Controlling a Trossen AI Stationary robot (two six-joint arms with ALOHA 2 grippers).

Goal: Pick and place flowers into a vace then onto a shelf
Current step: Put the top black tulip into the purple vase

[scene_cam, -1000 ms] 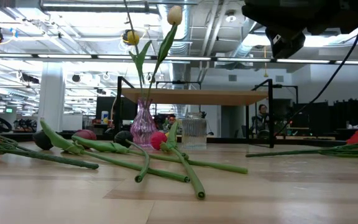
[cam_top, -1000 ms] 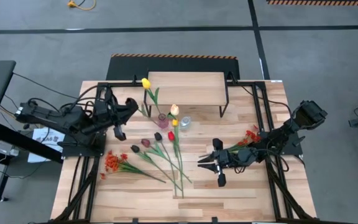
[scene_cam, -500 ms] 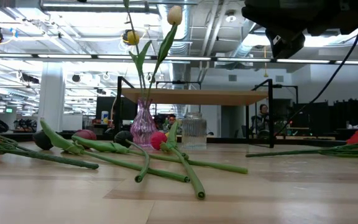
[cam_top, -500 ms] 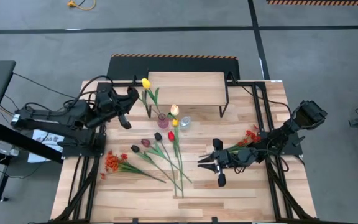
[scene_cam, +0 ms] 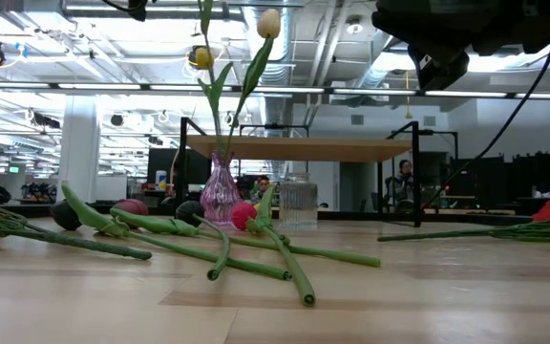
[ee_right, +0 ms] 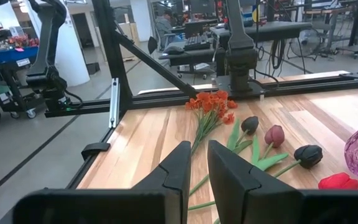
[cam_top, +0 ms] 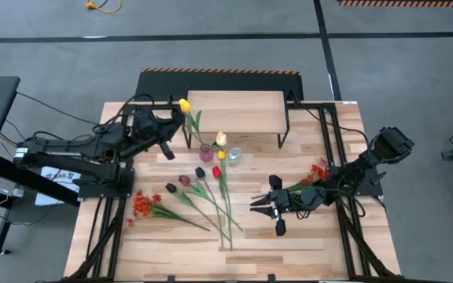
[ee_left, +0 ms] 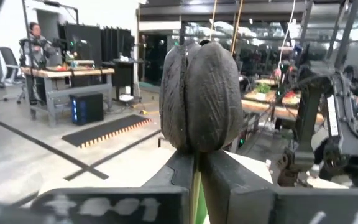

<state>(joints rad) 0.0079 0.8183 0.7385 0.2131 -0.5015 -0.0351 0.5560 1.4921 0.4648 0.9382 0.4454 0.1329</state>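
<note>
Currently, you stand in the early part of the task. Two tulips, one yellow [cam_top: 184, 104] and one cream [cam_top: 221, 138], already stand in the pink vase [cam_top: 205, 148], which sits on the desk [cam_top: 305, 244] just off the 6 o'clock edge of the shelf [cam_top: 235, 103]. A clear ribbed glass [cam_top: 233, 154] stands just beside the vase.

Note the left gripper [cam_top: 167, 145], at about 9 o'clock from the vase. Its fingers are pressed together on a green stem, and the left wrist view shows the dark tulip [ee_left: 198, 97] standing upright just above them. Judge this flower to be on its way to the vase.

Note the right gripper [cam_top: 259, 206], at about 4 o'clock from the vase and above the desk. Its fingers stand nearly closed with a narrow gap, and they pinch nothing.

Still to be picked from the desk:
- a red tulip [cam_top: 216, 171], at 6 o'clock from the vase;
- two dark tulips [cam_top: 200, 172] and a maroon one [cam_top: 184, 181], at 7 o'clock;
- an orange-red spray [cam_top: 141, 205], at 8 o'clock near the left edge;
- a second spray [cam_top: 318, 170], at 3 o'clock beside the right arm.

Nothing rests on the shelf. Moving the filled vase onto it is not yet done.
</note>
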